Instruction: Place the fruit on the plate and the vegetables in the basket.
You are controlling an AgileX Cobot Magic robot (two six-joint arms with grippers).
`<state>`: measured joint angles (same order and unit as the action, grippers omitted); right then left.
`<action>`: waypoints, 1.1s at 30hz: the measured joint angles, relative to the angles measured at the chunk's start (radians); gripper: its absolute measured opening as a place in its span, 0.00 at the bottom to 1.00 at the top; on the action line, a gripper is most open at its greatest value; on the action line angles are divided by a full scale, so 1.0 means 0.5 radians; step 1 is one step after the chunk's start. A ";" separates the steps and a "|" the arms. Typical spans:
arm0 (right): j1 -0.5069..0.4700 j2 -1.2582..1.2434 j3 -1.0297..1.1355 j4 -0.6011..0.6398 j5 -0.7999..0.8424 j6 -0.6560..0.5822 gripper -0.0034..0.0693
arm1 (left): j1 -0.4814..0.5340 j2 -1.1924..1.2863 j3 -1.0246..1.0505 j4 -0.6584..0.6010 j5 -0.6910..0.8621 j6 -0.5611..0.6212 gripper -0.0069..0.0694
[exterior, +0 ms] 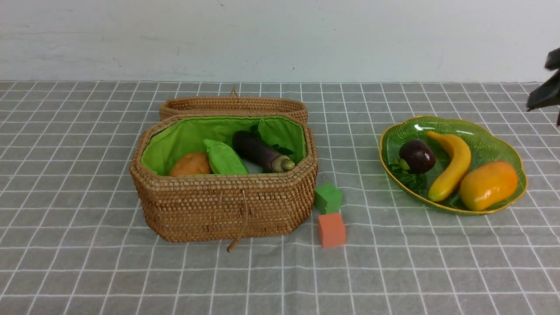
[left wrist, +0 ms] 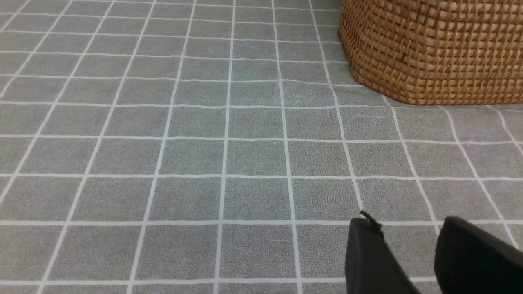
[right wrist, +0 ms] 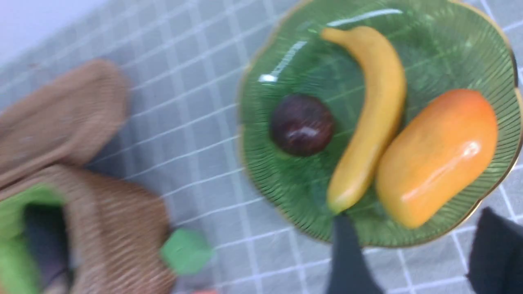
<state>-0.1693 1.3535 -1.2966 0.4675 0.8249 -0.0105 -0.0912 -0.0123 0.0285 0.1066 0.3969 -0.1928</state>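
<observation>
While the right gripper (right wrist: 412,253) hangs with fingers apart and empty above the plate (right wrist: 504,53), the left gripper (left wrist: 425,249) stands parted over the counter (left wrist: 204,163).

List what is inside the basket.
In the basket: a potato, a cucumber, an eggplant and some green leaves. The front wall hides their undersides and the floor.
</observation>
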 joint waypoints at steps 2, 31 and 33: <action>0.000 -0.298 0.064 0.006 0.052 -0.081 0.31 | 0.000 0.000 0.000 0.000 0.000 0.000 0.40; -0.017 -2.681 0.874 -0.569 0.374 -0.181 0.03 | 0.000 0.000 0.000 0.000 0.000 0.000 0.40; -0.017 -2.686 0.957 -0.562 0.370 -0.183 0.03 | 0.000 0.000 0.000 0.000 0.000 0.000 0.40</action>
<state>-0.1777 0.0105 -0.8180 0.1867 1.0098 -0.1022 -0.0912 -0.0123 0.0285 0.1066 0.3969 -0.1928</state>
